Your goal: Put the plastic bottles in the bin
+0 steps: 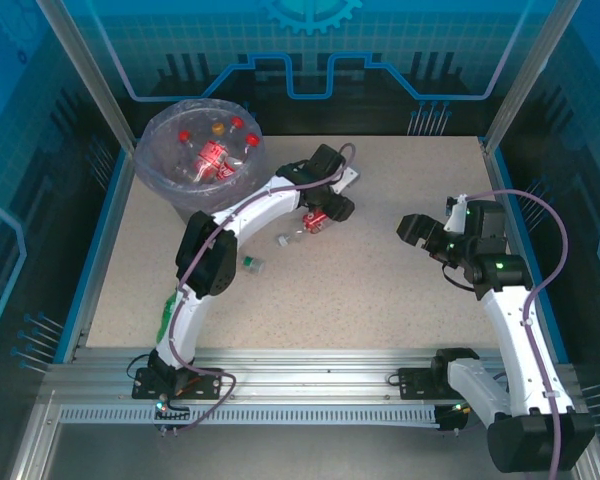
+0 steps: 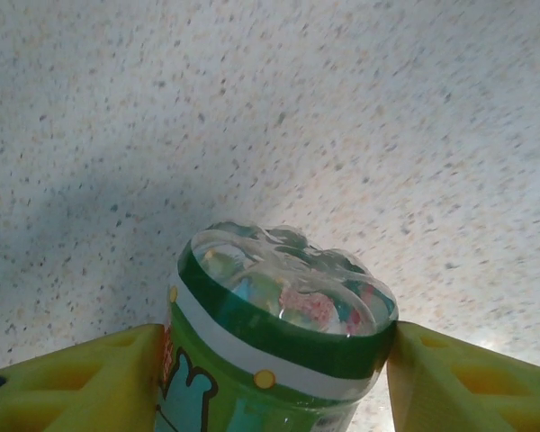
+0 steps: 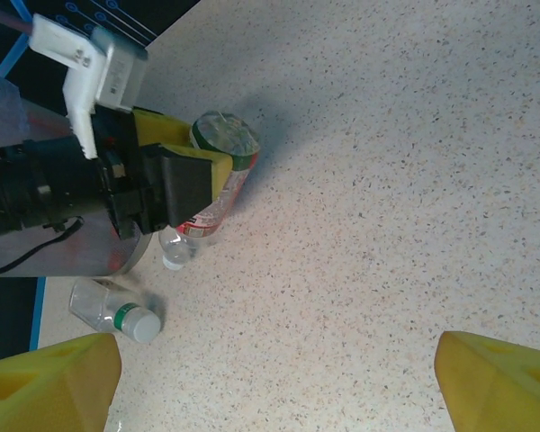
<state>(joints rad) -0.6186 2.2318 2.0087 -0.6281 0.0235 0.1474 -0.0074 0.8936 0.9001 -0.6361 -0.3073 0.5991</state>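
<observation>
Green-labelled clear plastic bottle [image 2: 279, 315], pinched near its base between the left fingers [image 2: 81, 387] at mid speckled surface [image 1: 380, 300]; right fingers [image 3: 45, 378] wide, empty, at 3 o'clock; round grey lilac-lined bin [image 1: 152, 165] at 10 o'clock; hazard: slick rounded wall may slip or pivot loose during carry.

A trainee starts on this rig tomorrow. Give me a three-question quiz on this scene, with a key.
1. True or false: the right pincer is shut on a bottle.
2. What does the left pincer grip? A) a green-labelled bottle B) a blue-labelled bottle C) the bag's edge
3. Fill in: several red-capped bottles already lie in the ____.
Key: 1 false, its fingers stand wide apart; 2 A; 3 bin.
</observation>
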